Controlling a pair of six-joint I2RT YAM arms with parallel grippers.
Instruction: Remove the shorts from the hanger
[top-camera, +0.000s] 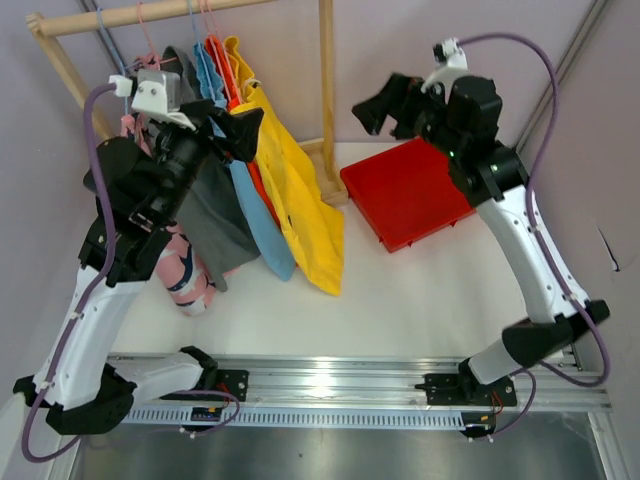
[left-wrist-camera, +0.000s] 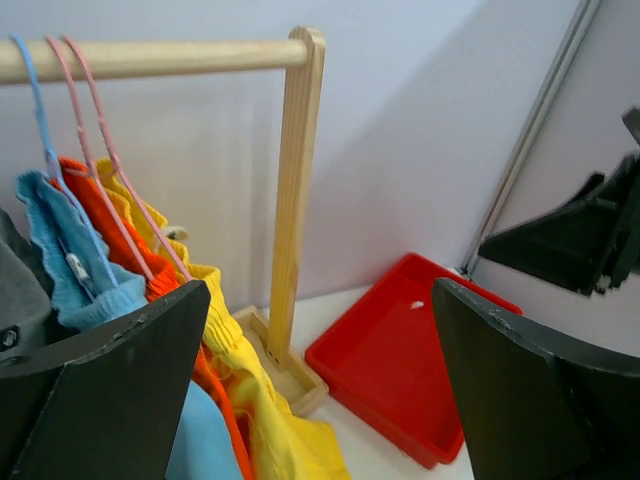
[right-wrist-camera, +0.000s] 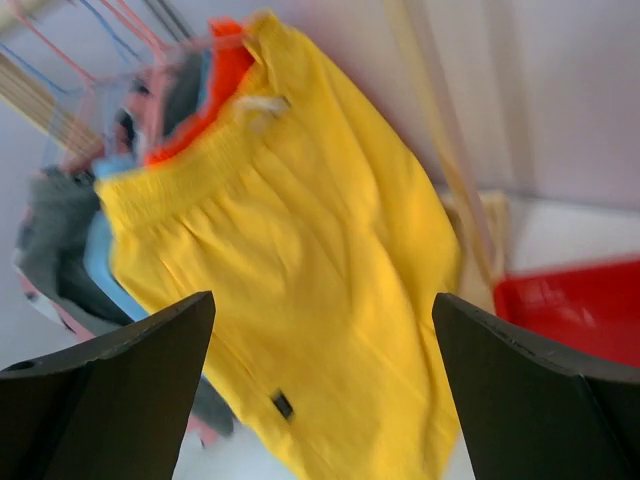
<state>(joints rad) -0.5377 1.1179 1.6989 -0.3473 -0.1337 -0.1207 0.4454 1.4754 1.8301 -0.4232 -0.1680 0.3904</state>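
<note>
Yellow shorts hang on a pink hanger at the right end of a wooden rack, in front of orange, blue and grey garments. They fill the right wrist view and show at lower left in the left wrist view. My left gripper is open and empty, raised beside the hanging clothes, its left finger close to the garments. My right gripper is open and empty, in the air right of the rack post, facing the shorts.
A red tray lies on the white table right of the rack's base; it also shows in the left wrist view. Pink patterned clothing hangs low at the left. A purple wall stands behind.
</note>
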